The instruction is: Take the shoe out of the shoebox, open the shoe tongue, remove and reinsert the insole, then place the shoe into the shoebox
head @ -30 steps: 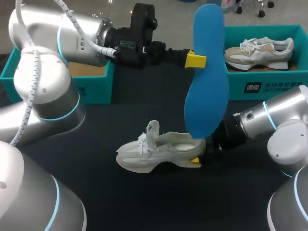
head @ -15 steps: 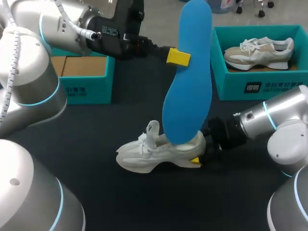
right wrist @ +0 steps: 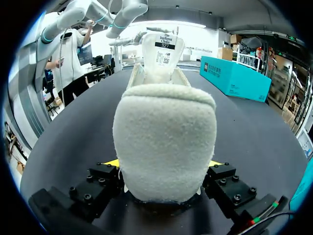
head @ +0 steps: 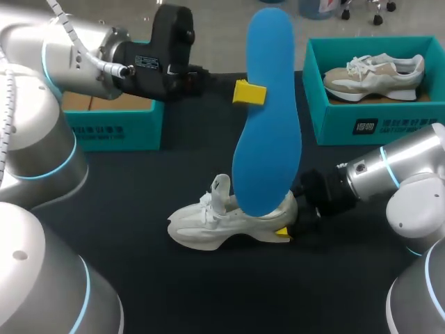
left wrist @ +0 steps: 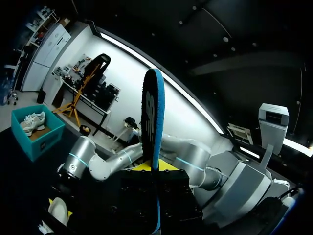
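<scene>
Pinched in the left gripper [head: 252,92], the blue insole [head: 268,118] is held high above the shoe [head: 215,224], gripped at its heel on the table [head: 125,188] by the right gripper [head: 285,226], so reinsertion is not judged imminent

Black table [head: 139,181]; far right, teal box [head: 389,126] with seemingly a second sneaker [head: 375,73].
</scene>
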Controlling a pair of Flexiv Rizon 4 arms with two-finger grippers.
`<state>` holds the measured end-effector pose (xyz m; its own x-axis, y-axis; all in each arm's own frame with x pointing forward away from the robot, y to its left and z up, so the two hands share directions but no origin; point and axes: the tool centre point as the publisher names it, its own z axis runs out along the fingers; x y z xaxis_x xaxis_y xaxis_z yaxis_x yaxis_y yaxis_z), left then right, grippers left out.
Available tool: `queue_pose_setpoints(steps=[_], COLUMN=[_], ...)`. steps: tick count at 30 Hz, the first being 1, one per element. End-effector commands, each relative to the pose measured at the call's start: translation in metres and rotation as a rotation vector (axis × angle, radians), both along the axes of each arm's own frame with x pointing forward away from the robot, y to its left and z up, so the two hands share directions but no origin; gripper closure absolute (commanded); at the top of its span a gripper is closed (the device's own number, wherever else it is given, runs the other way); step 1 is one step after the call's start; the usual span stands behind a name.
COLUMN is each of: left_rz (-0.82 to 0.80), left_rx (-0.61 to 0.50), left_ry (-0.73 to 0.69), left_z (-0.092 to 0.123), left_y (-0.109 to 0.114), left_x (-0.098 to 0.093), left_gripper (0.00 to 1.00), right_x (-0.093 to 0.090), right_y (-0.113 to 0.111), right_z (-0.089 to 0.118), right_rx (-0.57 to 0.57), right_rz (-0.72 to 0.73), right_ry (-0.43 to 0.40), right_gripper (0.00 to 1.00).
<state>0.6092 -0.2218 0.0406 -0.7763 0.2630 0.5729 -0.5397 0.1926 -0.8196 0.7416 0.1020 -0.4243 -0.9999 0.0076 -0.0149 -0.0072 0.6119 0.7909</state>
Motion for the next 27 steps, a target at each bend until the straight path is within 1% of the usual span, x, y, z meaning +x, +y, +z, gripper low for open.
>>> queue_pose_setpoints(steps=[1,15,16,18,19,20,21,22,23,27], left_rz=[0.004,0.004,0.004,0.004,0.004,0.004,0.004,0.004,0.004,0.004], left_rx=[-0.001,-0.001,-0.001,-0.001,-0.001,-0.001,-0.001,-0.001,-0.001,-0.001], left_ry=[-0.001,-0.001,-0.001,-0.001,-0.001,-0.001,-0.001,-0.001,-0.001,-0.001], left_z=[-0.0015,-0.0015,-0.0015,-0.0015,-0.0015,-0.0015,-0.0015,-0.0015,-0.0015,-0.0015], left_y=[0.0003,0.0003,0.0003,0.0003,0.0003,0.0003,0.0003,0.0003,0.0003,0.0003], left_x=[-0.002,-0.002,-0.002,-0.002,-0.002,-0.002,-0.002,-0.002,-0.002,-0.002], left_gripper=[1.0,1.0,1.0,1.0,1.0,1.0,1.0,1.0,1.0,1.0], right_x=[-0.0009,-0.0009,-0.0009,-0.0009,-0.0009,-0.0009,-0.0009,-0.0009,-0.0009,-0.0009], right_y=[0.0004,0.0004,0.0004,0.0004,0.0004,0.0004,0.0004,0.0004,0.0004,0.0004], right_z=[0.0,0.0,0.0,0.0,0.0,0.0,0.0,0.0,0.0,0.0], right_rx=[-0.003,-0.003,-0.003,-0.003,-0.003,-0.003,-0.003,-0.003,-0.003,-0.003], right_rz=[-0.001,-0.001,-0.001,-0.001,-0.001,-0.001,-0.001,-0.001,-0.001,-0.001], right_ry=[-0.001,-0.001,-0.001,-0.001,-0.001,-0.001,-0.001,-0.001,-0.001,-0.001], right_gripper=[1.0,1.0,0.98,0.89,0.79,0.6,0.49,0.09,0.0,0.0])
